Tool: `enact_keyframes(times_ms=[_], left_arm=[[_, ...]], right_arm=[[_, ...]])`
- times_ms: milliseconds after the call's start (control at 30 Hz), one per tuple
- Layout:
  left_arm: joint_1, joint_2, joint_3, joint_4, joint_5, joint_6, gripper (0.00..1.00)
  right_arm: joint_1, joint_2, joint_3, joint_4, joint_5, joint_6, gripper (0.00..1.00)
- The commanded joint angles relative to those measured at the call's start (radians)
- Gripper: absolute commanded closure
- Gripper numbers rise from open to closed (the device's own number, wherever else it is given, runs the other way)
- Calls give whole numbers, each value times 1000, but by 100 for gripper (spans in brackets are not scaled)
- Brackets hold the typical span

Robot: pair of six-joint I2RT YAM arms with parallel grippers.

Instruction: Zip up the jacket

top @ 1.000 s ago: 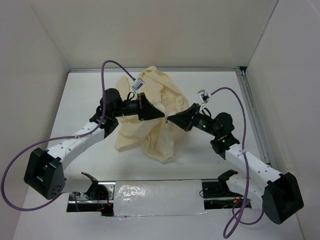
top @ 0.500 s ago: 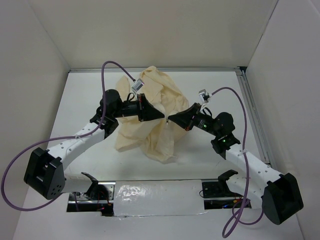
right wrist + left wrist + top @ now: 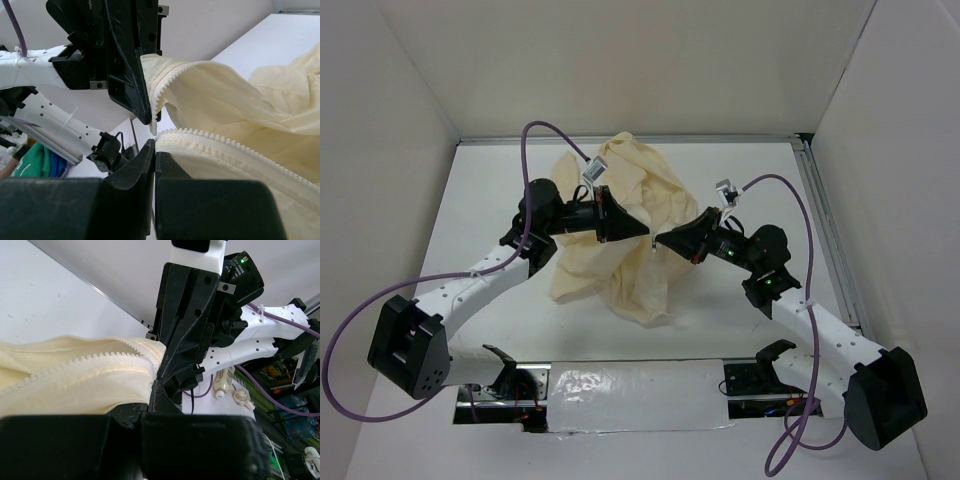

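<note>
Above the worktop (image 3: 490, 200), the left end effector (image 3: 642, 236) and right end effector (image 3: 666, 240) sit almost tip to tip. Each is clamped on one zipper (image 3: 215, 145) side of the jacket (image 3: 620, 275).

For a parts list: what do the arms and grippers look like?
The left arm and right arm have white links, black joints and bases. The left gripper and right gripper are black tapered wedges, white cameras above. Each arm trails a purple cable.

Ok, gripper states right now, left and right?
Left gripper: closed on the jacket, at one zipper edge.
Right gripper: closed on the jacket, other zipper edge.
</note>
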Motion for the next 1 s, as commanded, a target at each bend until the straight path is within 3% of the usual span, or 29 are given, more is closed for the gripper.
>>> enact_keyframes(times_ms=[0, 967], left_arm=[[2, -21, -6, 79, 21, -5, 100], [5, -9, -15, 125, 53, -28, 100]], right_arm=[[-6, -22, 41, 28, -6, -10, 100], [-18, 5, 47, 73, -41, 19, 100]])
